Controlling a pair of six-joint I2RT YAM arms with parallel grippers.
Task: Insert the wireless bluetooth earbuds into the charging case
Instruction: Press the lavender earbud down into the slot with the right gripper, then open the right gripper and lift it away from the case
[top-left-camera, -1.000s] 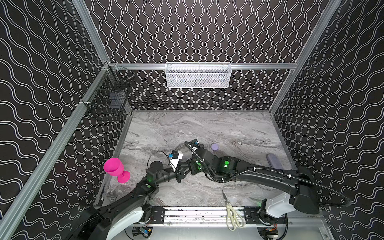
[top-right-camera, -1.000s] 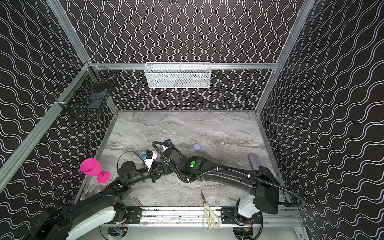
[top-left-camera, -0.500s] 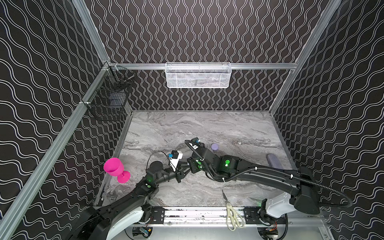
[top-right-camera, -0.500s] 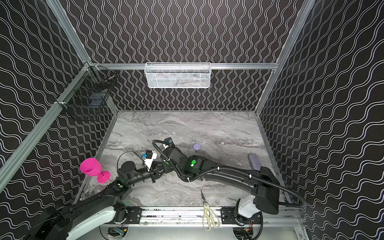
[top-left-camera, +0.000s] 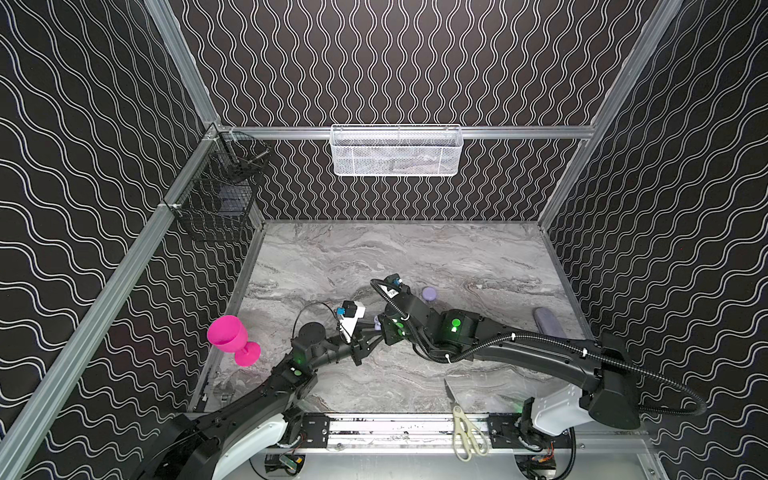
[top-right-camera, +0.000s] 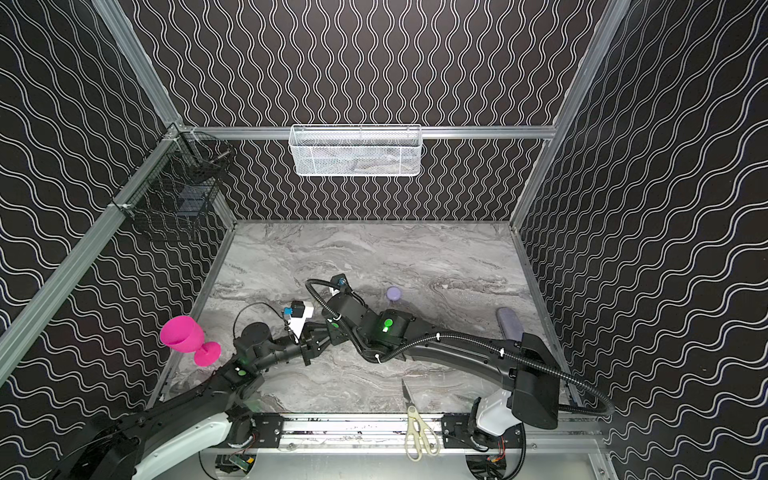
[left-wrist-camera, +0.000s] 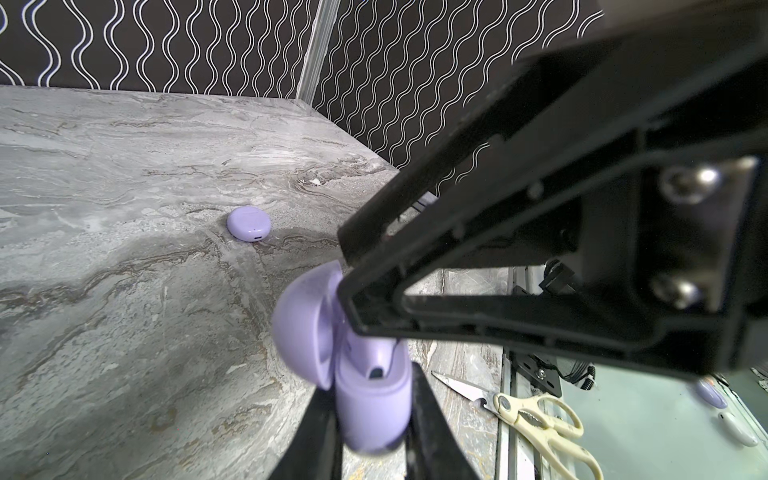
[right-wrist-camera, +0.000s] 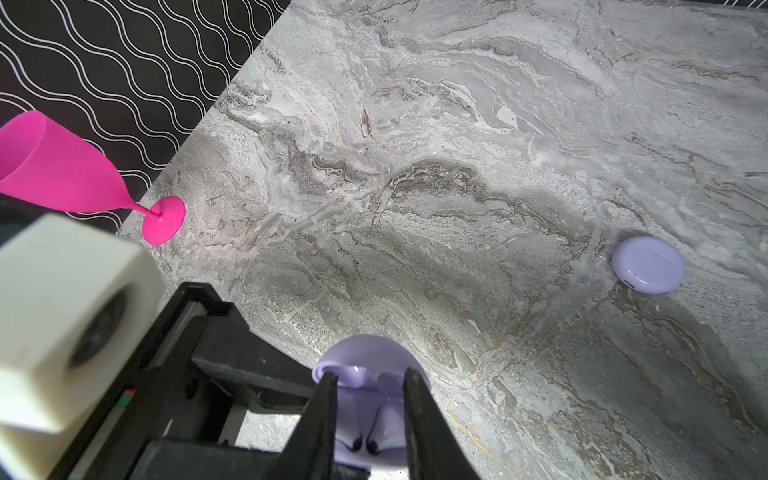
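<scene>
My left gripper (left-wrist-camera: 372, 382) is shut on a lavender charging case (left-wrist-camera: 370, 407), held above the table with its lid open. In a top view only a sliver of the case (top-left-camera: 377, 322) shows between the two wrists. My right gripper (right-wrist-camera: 370, 376) hangs right over the open case (right-wrist-camera: 365, 353), its fingers a narrow gap apart. Between them two lavender earbuds (right-wrist-camera: 357, 419) with dark tips sit side by side in the case. I cannot tell whether the fingers press on either earbud. In the left wrist view the right gripper's (left-wrist-camera: 343, 266) tips sit at the lid's edge.
A closed round lavender puck (top-left-camera: 429, 294) lies behind the grippers. A long lavender object (top-left-camera: 548, 322) lies at the right edge. Scissors (top-left-camera: 461, 424) lie on the front rail. A pink goblet (top-left-camera: 232, 338) stands at the left edge. A white mesh basket (top-left-camera: 395, 151) hangs on the back wall.
My right wrist has shifted very slightly over the case. The left arm holds still with the case.
</scene>
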